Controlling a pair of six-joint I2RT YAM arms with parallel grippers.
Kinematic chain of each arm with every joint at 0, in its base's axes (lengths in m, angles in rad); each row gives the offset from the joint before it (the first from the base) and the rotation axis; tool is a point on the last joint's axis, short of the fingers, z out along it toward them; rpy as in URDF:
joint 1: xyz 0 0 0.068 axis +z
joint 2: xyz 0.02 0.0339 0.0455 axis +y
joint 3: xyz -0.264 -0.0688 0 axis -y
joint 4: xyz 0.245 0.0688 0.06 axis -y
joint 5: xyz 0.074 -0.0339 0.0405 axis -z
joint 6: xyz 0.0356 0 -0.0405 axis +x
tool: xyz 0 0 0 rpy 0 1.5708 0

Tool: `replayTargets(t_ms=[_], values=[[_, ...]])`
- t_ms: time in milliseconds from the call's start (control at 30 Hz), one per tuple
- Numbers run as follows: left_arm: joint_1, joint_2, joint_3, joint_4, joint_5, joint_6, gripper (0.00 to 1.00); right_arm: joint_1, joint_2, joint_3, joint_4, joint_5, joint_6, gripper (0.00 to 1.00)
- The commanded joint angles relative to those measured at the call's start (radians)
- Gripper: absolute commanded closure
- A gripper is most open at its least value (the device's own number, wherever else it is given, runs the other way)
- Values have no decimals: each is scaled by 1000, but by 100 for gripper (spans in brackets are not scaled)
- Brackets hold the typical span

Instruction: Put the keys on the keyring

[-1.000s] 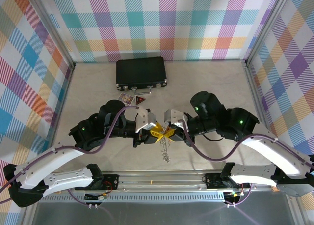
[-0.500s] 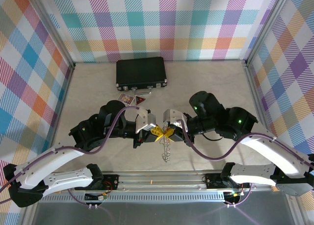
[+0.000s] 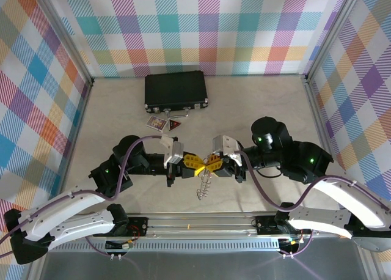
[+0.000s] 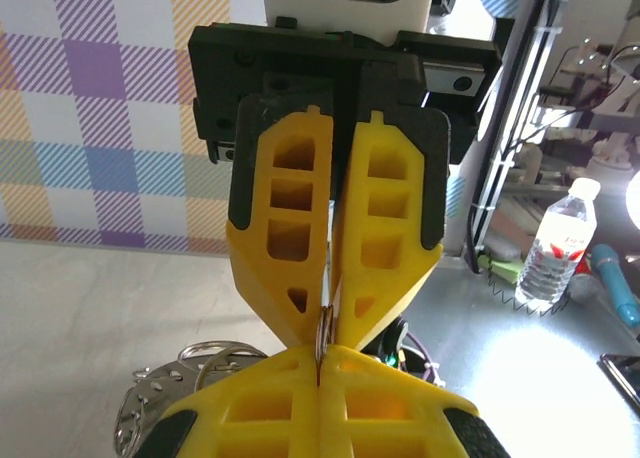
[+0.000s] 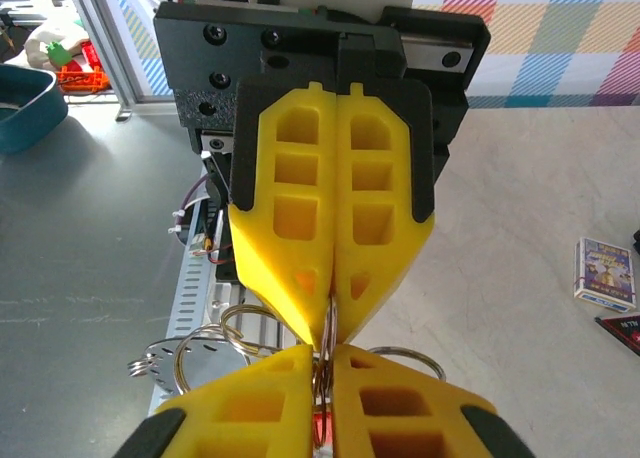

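Inward over the worktop (image 3: 269, 109) both arms are bent, so that the left claw (image 3: 197, 164) and right claw (image 3: 209, 164) are brought tip to tip, each closed tight. From above, the keyring (image 3: 203, 186) is seen dangling beneath that meeting point, well apart from the black case (image 3: 176, 90) at the far side. By the left wrist camera a thin loop of it is shown pinched at the left claw's tips. By the right wrist camera more is given: a sliver of red, taken for the keys (image 5: 318, 428), is held between the right claw's fingers, and a card pack (image 5: 605, 273) lies beyond.
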Motion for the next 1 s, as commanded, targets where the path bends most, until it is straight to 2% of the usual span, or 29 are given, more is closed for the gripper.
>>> replayTargets(t_ms=[0, 133, 267, 333, 400, 467, 633, 800, 900, 933, 967], values=[[-3, 4, -28, 262, 16, -84, 100, 8, -22, -18, 66, -40, 17, 94], [-4, 39, -41, 331, 36, -124, 100, 8, -24, -23, 66, -28, 15, 100], [-3, 47, -26, 274, 21, -99, 100, 7, -36, -25, 58, 20, 2, 100], [-3, 46, -2, 166, -3, -52, 100, 7, -27, -6, 22, 48, -15, 100], [-3, 47, 37, 20, -42, 23, 94, 7, -1, 21, -23, 86, -29, 100], [-3, 64, 89, -136, -83, 107, 92, 8, 39, 48, -69, 124, -39, 100], [-3, 140, 207, -402, -128, 231, 89, 7, 84, 78, -113, 131, -49, 100], [-3, 162, 238, -446, -125, 259, 83, 8, 112, 106, -160, 137, -64, 100], [-3, 151, 240, -455, -141, 266, 82, 8, 120, 112, -173, 144, -69, 100], [-3, 146, 241, -455, -145, 268, 85, 7, 121, 114, -173, 141, -69, 100], [-3, 141, 238, -453, -149, 269, 92, 8, 121, 112, -172, 138, -69, 100]])
